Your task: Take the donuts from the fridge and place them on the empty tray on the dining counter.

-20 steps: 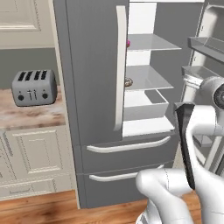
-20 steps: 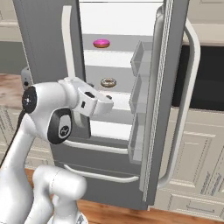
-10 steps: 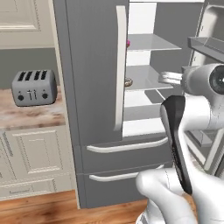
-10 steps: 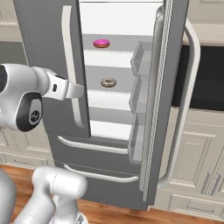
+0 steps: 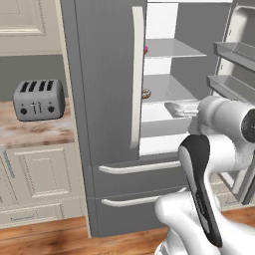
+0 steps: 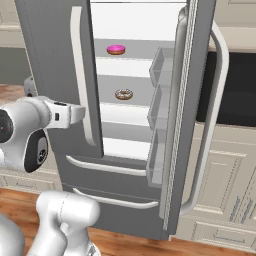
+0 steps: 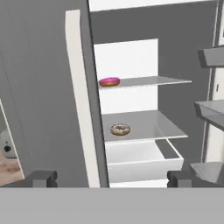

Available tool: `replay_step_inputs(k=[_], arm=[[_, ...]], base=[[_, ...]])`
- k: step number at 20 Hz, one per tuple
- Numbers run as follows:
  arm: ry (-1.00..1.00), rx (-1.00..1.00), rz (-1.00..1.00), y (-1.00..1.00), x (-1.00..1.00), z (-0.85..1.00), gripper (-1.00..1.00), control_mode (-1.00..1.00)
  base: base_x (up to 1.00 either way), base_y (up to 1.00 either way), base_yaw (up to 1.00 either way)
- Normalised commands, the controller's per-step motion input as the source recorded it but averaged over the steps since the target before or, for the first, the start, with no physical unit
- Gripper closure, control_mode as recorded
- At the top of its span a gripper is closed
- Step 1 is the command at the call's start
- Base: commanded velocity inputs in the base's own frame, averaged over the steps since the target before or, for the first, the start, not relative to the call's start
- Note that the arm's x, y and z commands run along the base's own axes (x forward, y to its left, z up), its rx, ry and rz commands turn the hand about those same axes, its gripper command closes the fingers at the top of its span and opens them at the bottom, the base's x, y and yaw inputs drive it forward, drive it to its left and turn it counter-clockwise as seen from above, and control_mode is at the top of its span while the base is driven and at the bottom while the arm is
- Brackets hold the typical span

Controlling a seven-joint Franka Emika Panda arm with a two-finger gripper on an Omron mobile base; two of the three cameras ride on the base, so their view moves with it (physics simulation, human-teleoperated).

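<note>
The fridge (image 5: 104, 99) stands with its left door shut and its right door (image 6: 195, 100) swung open. Of the donuts, the pink one (image 6: 116, 49) (image 7: 109, 81) lies on an upper shelf. The white speckled one (image 6: 124, 94) (image 7: 120, 129) (image 5: 146, 93) lies on the shelf below. My gripper (image 7: 111, 179) is open, its fingertips wide apart with nothing between them, and it faces the shelves from well back. My wrist (image 6: 65, 114) hangs in front of the left door. The empty tray and the dining counter are out of view.
A long white handle (image 6: 82, 75) runs down the shut left door, well ahead of my wrist. Bins (image 6: 160, 105) line the open right door. Two lower drawers (image 5: 134, 169) sit beneath. A toaster (image 5: 39, 99) stands on the marble counter (image 5: 35, 132) to the left.
My hand has drawn back from the fridge opening toward the left door. The forearm has dropped slightly in front of the left base camera. Both donuts lie where they were.
</note>
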Motion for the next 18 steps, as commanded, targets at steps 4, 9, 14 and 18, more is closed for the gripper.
replay_step_inputs(k=[4,9,14,18], arm=[[-0.17,0.00,0.00,0.39,0.22,-0.12,-1.00,-1.00],[-0.13,-0.04,0.00,0.50,0.35,0.00,-1.00,-1.00],[-0.01,-0.03,0.00,0.14,0.46,0.00,-1.00,-1.00],[0.00,-0.03,0.00,0.02,0.44,0.00,-1.00,-1.00]], base=[[0.00,0.00,0.00],[0.00,0.00,0.00],[0.00,0.00,0.00],[0.00,0.00,0.00]])
